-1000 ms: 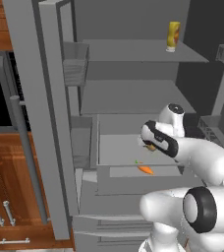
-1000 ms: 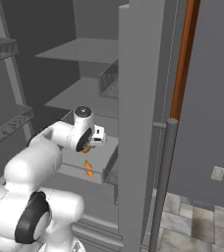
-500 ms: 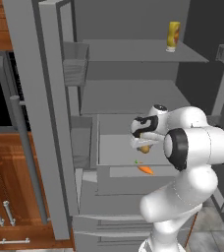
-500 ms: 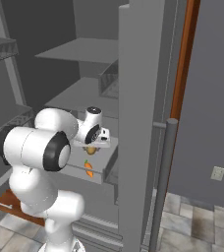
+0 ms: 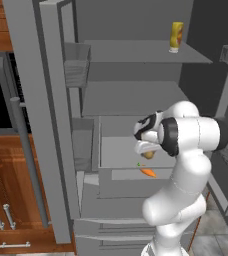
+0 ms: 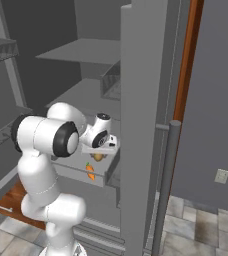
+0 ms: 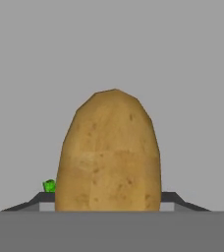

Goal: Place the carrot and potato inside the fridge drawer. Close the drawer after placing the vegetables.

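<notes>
The arm has swung round over the open fridge drawer (image 5: 136, 175), hand (image 5: 147, 154) clenched on the potato (image 7: 109, 152), the carrot (image 5: 147, 172) already inside at its 6 o'clock — the drop looks next.

A brown, speckled potato (image 7: 109, 152) stood upright and large in the middle, held between the two dark fingertips (image 7: 35, 201) of the tool (image 7: 108, 199), one at each lower side. A small bright green leafy bit (image 7: 49, 186) peeked out beside its lower left edge. Behind it lay plain flat grey.
</notes>
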